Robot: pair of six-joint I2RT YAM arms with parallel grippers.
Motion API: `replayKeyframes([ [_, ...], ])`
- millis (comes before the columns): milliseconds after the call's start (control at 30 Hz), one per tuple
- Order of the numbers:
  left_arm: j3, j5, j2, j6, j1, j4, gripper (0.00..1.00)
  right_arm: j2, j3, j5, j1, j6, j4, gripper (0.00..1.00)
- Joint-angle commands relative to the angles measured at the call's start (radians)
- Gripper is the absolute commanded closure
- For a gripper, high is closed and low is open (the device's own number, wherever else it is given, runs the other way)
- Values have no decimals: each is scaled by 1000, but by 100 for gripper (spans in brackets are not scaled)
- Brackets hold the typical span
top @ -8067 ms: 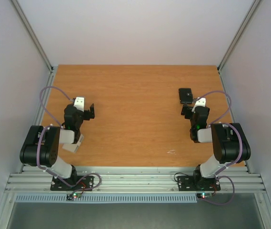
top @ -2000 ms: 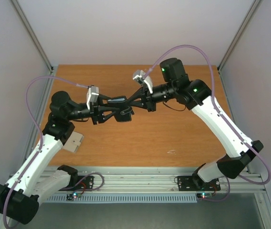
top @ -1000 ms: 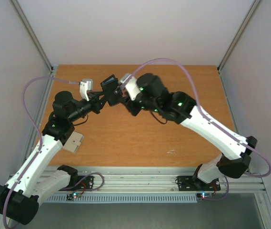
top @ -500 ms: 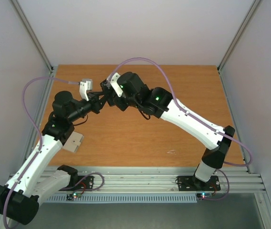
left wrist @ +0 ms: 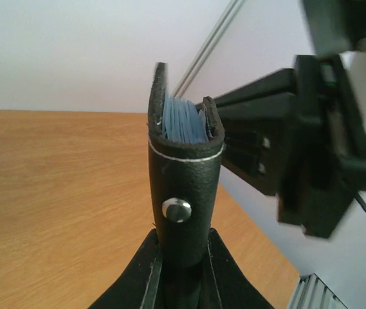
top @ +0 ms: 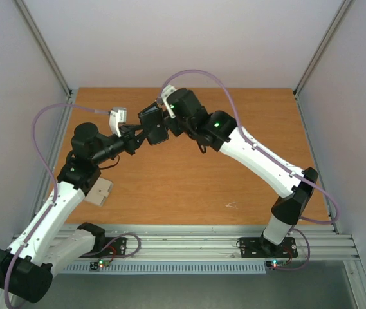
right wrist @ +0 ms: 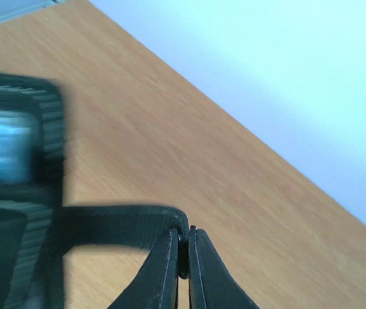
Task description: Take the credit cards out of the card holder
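Note:
The black card holder (top: 152, 126) hangs above the table's back left, gripped from both sides. My left gripper (top: 141, 134) is shut on its lower end; in the left wrist view the card holder (left wrist: 184, 183) stands upright between the left gripper (left wrist: 183, 243) fingers. Its top gapes a little, showing pale blue layers (left wrist: 183, 121). My right gripper (right wrist: 184, 239) is shut on the thin edge of a black flap (right wrist: 112, 225) of the holder. In the top view the right gripper (top: 162, 120) reaches in from the right. The credit cards are hidden inside.
A small beige block (top: 99, 191) lies on the wooden table (top: 234, 161) beside the left arm. A tiny white scrap (top: 232, 205) sits near the front edge. Grey walls with metal rails enclose the table on three sides.
My right gripper has closed onto the holder's flap. The right arm's wrist has swung round at the holder, and the flap now stands out sideways. The left arm has risen.

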Motion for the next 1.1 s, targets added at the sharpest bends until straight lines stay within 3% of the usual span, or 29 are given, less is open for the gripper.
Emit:
replayKeyframes([
  [0,3,39,-23,4,-4,97,100,-90,-60,-46,-83,13,-18,99],
  [133,4,32,-19,1,-4,93,100,-158,-107,-118,-99,-13,-14,99],
  [200,0,56,-18,2,-4,114,100,-168,-91,-242,-142,-5,-68,98],
  [333,-14,212,-26,94,-4,203,100,-234,-129,-649,-225,-21,-118,61],
  [400,-6,283,-31,142,-4,209,100,-273,-157,-787,-237,-27,-113,47],
  [467,1,365,-33,183,-4,216,100,-288,-159,-933,-238,-36,-132,40],
  [800,3,460,-36,140,-4,272,100,-268,-135,-992,-237,-32,-164,40],
  [900,1,497,-39,147,-5,287,100,-271,-133,-1007,-238,-53,-172,49],
  [1067,-4,522,-38,170,-4,297,100,-312,-124,-1043,-251,-157,-237,51],
])
